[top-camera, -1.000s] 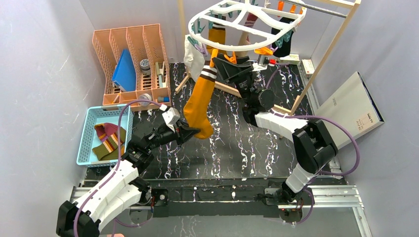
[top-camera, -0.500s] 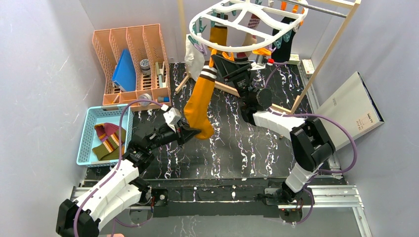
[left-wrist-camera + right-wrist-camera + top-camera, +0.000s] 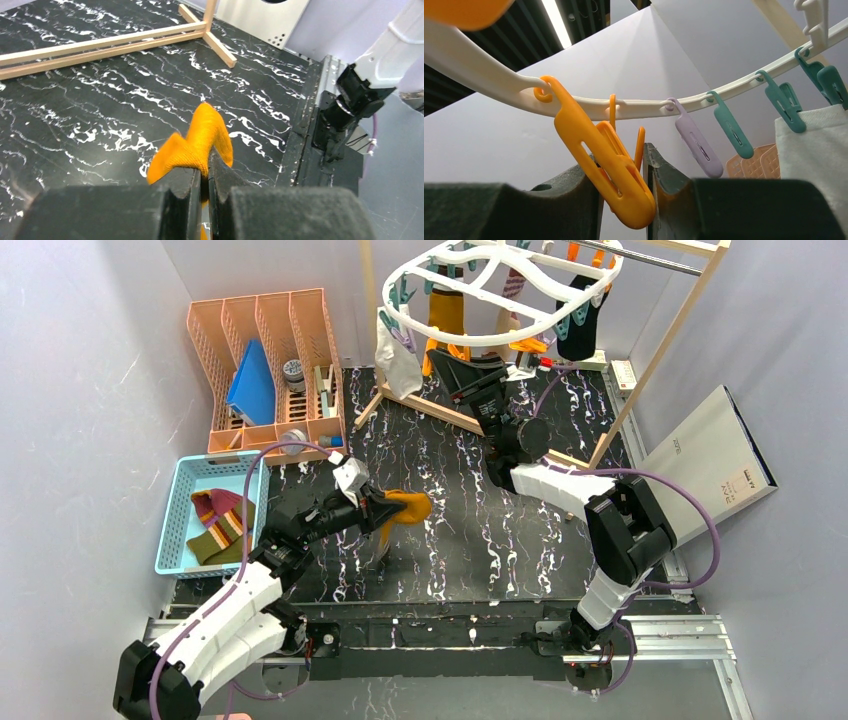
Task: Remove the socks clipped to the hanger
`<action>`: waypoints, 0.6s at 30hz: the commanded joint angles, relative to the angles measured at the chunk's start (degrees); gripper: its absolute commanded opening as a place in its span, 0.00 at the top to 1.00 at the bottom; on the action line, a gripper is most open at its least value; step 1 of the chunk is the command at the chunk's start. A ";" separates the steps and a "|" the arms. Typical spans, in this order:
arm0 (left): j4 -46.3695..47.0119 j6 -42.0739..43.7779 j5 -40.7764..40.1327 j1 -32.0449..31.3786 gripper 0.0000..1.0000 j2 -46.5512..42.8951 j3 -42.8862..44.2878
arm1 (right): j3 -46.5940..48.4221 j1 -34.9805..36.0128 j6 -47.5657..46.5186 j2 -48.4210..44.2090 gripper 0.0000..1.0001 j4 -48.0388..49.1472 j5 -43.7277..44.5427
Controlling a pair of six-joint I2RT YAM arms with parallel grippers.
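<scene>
The white oval hanger (image 3: 470,339) hangs at the top centre, still holding a grey-white sock (image 3: 395,352), a mustard sock (image 3: 443,310), a maroon striped sock (image 3: 512,280) and a black sock (image 3: 575,322). My right gripper (image 3: 445,352) reaches up under its rim (image 3: 484,75) and is shut on an orange clip (image 3: 609,165), which holds no sock. My left gripper (image 3: 378,508) hovers well above the black mat, shut on a loose mustard yellow sock (image 3: 407,507) that bunches out past the fingertips (image 3: 200,142).
A teal basket (image 3: 180,490) at the left holds striped socks (image 3: 222,525). A peach organizer (image 3: 265,360) stands behind it. The wooden frame (image 3: 660,350) carries the hanger, and its base bars (image 3: 100,47) cross the mat. A white box (image 3: 710,455) leans at the right.
The long mustard sock has come off the orange clip and dropped, now bunched at my left gripper. My right gripper has closed on that clip.
</scene>
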 commanded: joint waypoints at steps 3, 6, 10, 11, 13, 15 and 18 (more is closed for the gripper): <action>-10.93 6.09 -11.08 -0.20 1.00 -3.40 5.24 | 0.77 0.00 0.80 -0.38 0.85 9.76 0.65; -20.22 13.85 -23.99 -0.20 1.00 -7.13 9.80 | -0.86 -0.01 1.26 -1.01 0.84 9.66 0.61; -29.94 23.19 -48.27 -0.03 1.00 -6.88 13.92 | -2.37 -0.01 2.42 -1.48 0.84 10.06 0.43; -31.36 24.21 -53.66 0.10 1.00 -6.04 14.78 | -2.76 -0.01 2.68 -1.57 0.84 10.28 0.37; -32.53 24.38 -61.93 1.20 1.00 -4.69 16.04 | -3.45 -0.01 3.01 -1.86 0.84 10.43 0.38; -32.89 22.92 -64.26 4.49 1.00 -3.61 16.74 | -4.00 0.03 3.28 -2.22 0.84 10.47 0.19; -32.58 17.22 -55.88 16.21 1.00 -1.64 16.87 | -4.68 0.00 3.48 -2.90 0.83 9.95 -0.46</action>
